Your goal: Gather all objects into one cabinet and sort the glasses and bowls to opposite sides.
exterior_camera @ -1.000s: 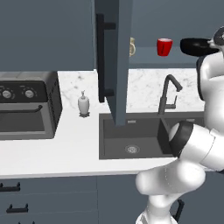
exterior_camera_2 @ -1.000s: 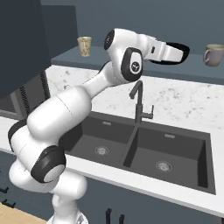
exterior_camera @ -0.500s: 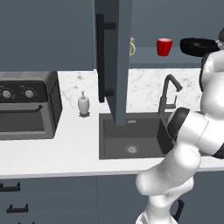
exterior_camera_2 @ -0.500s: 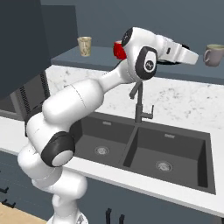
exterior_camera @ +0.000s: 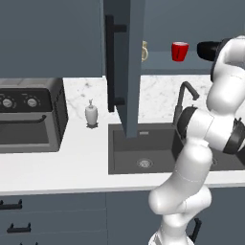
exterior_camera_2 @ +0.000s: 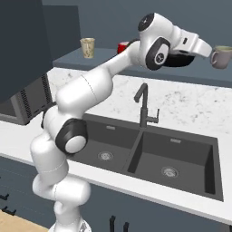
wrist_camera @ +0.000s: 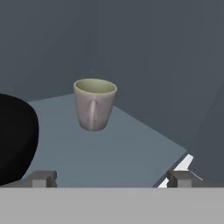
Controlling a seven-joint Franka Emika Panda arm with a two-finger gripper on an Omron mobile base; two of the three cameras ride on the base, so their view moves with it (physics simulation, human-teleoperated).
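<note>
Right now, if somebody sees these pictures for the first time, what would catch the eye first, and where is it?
The white arm reaches up to the cabinet shelf above the sink, its open gripper aimed at a beige-grey mug standing upright, not touching it. A wide black bowl sits close beside the hand, and a red cup stands further along the same shelf. The cabinet door with its long black handle hangs open over the counter.

Nothing here can be read: no words, brand names or numbers on anything. The mug (wrist_camera: 94, 104) is plain on the side facing me, and the oven's (exterior_camera: 29, 122) dials are too blurred to show any markings.
</note>
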